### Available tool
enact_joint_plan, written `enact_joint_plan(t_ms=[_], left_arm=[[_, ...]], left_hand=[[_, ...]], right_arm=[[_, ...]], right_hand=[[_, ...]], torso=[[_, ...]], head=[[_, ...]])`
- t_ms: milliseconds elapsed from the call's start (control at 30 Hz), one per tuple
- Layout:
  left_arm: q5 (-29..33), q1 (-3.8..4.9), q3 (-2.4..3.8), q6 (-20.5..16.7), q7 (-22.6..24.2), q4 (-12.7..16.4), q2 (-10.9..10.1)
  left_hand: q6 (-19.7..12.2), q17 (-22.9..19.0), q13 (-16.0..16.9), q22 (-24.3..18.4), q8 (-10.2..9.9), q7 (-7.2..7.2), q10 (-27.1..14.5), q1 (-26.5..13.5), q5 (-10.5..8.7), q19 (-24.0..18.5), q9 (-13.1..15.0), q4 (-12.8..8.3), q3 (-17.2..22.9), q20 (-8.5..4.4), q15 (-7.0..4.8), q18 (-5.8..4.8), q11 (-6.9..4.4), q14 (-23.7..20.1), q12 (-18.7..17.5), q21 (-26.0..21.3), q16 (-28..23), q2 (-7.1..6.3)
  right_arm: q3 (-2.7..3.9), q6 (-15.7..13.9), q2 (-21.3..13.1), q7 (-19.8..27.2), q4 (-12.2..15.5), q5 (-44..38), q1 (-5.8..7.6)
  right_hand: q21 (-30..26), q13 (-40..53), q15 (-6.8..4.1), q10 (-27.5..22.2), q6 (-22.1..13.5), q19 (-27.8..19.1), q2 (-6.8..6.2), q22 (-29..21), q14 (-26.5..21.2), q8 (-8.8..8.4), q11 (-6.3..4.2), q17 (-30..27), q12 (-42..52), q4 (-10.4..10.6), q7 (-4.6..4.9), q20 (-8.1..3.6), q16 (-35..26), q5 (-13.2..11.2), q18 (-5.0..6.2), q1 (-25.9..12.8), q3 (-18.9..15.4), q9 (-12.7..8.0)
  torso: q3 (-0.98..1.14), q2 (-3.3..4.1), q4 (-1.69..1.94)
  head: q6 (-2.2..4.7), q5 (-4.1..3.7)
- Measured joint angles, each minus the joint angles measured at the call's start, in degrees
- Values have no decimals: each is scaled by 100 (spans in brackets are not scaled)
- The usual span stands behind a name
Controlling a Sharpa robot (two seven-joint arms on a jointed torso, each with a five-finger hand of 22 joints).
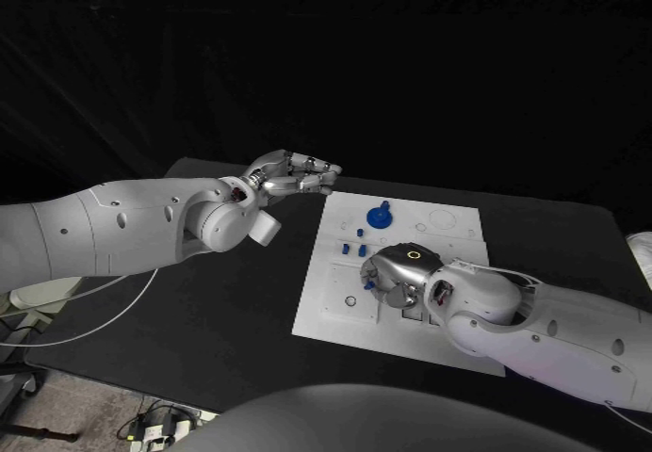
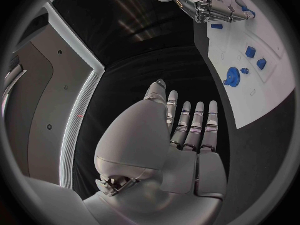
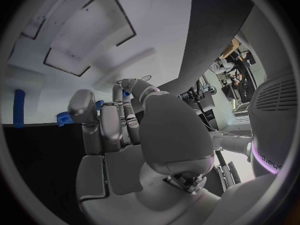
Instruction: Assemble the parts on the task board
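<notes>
White board (image 1: 448, 218) lies mid-table with a blue gear (image 1: 379, 216) and small blue pegs (image 1: 352, 250) on it, the right hand (image 1: 394, 275) pinching one blue piece (image 3: 126, 93), likely placing it next, while the left hand (image 1: 288, 175) hovers empty, fingers apart.

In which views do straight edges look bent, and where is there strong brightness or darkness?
Left wrist view: the task board edge curves from fisheye distortion, and the black table stays dark. Right wrist view: the board looks bright and bowed. Head view: straight board edges, background black.
</notes>
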Motion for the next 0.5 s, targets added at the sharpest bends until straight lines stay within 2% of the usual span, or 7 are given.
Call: enact_joint_plan(t_ms=[400,500], left_arm=[[-2,-3,0,11,-18,2,-2],[-2,-4,0,14,-25,2,-1]], left_hand=[[0,0,-5,1,0,0,0,0,0,0,0,0,0,0,0,0,0,0,0,0,0,0],[0,0,-5,1,0,0,0,0,0,0,0,0,0,0,0,0,0,0,0,0,0,0]], right_arm=[[-2,-14,-16,-17,11,-33,-12],[-2,-24,-19,-22,17,-41,-14]], right_hand=[[0,-1,0,0,17,0,0,-1,0,-22,0,-24,0,-15,-16,0,0,0,0,0,15,6],[0,0,0,0,39,0,0,-1,0,-22,0,-24,0,-15,5,0,0,0,0,0,15,5]], torso=[[0,-1,1],[0,-1,0]], head=[[0,2],[0,2]])
